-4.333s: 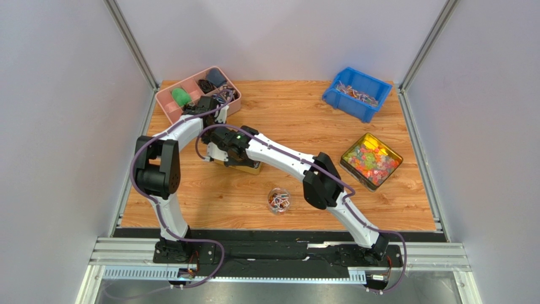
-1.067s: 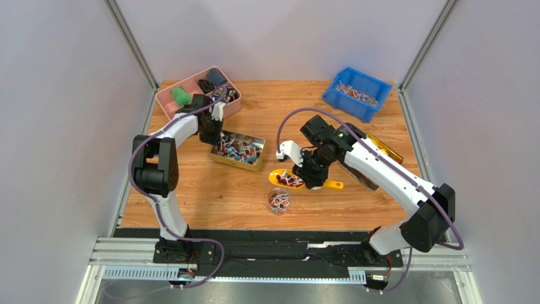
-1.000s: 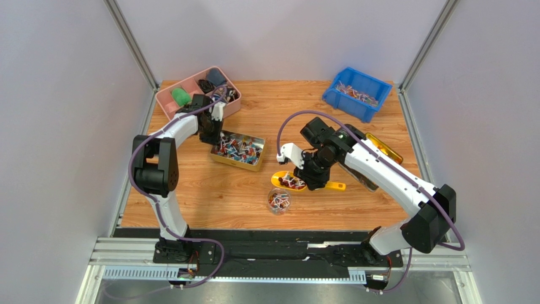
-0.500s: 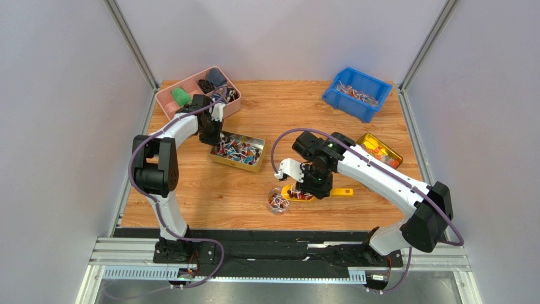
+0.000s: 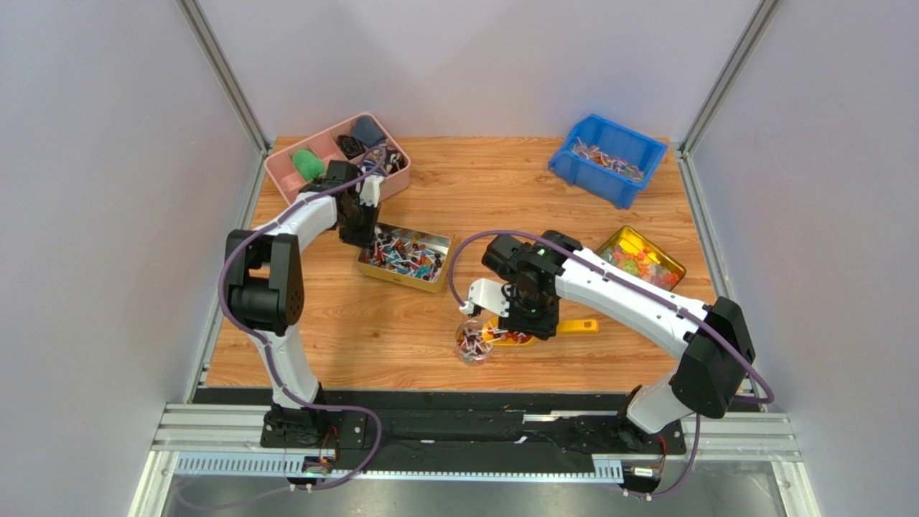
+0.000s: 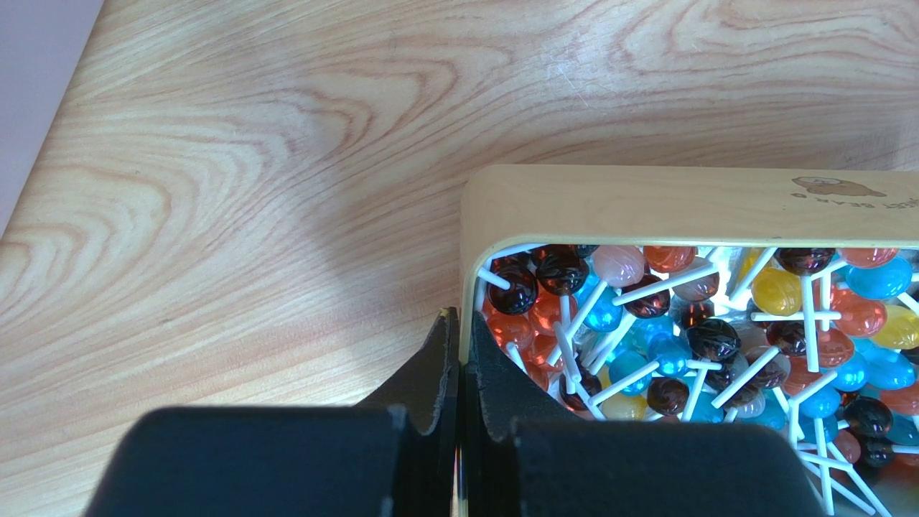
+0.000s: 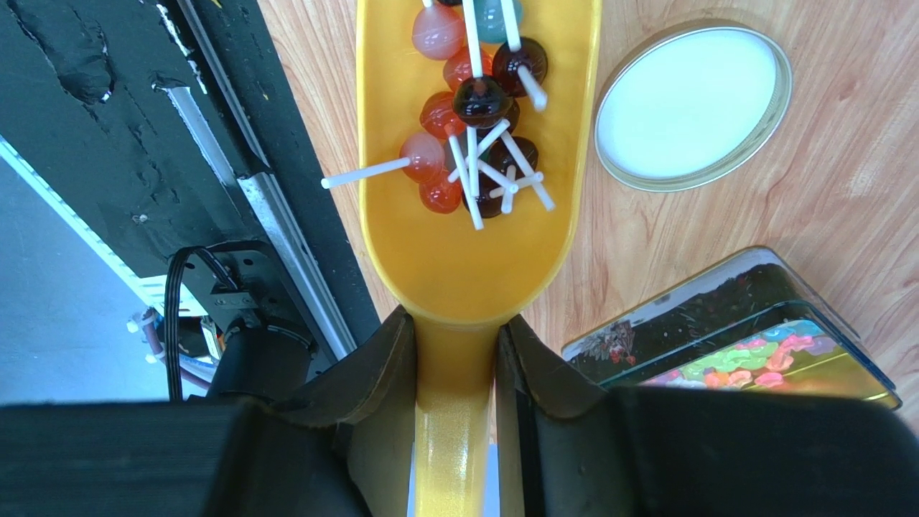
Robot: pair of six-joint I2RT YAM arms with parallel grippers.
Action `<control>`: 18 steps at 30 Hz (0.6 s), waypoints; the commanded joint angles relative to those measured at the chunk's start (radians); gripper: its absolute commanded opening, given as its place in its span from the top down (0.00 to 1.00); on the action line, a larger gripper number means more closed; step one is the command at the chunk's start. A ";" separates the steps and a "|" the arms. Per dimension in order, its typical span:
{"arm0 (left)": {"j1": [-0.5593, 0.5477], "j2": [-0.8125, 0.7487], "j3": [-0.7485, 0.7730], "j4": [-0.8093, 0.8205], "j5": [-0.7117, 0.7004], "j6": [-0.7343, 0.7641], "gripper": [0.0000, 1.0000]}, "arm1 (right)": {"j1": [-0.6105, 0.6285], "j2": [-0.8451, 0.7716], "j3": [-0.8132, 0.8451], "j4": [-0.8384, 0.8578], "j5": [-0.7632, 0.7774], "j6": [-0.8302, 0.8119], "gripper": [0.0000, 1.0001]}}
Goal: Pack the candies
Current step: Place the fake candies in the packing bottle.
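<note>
Yellow scoop [image 7: 475, 248] between right arm's jaws

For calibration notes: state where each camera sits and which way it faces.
Top: fixed above and behind the bases, looking down on the table; left arm and right arm show.
Left wrist: faces down at a corner of the tin of candies; left gripper shows below, shut on its wall.
Right wrist: faces down along the yellow scoop; right gripper clamps its handle.
Shared: top and left wrist, the tin; top and right wrist, the scoop.
</note>
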 commanded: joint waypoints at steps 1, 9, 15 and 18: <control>0.005 -0.009 0.046 0.010 0.031 0.003 1.00 | 0.017 -0.004 0.021 -0.018 0.034 0.015 1.00; 0.005 -0.002 0.046 0.013 0.022 0.005 1.00 | 0.048 0.014 0.025 -0.013 0.094 -0.006 1.00; 0.005 0.001 0.048 0.013 0.015 0.006 1.00 | 0.051 0.037 0.056 -0.035 0.109 -0.023 1.00; 0.005 0.001 0.048 0.013 0.015 0.006 1.00 | 0.054 0.054 0.071 -0.049 0.117 -0.033 1.00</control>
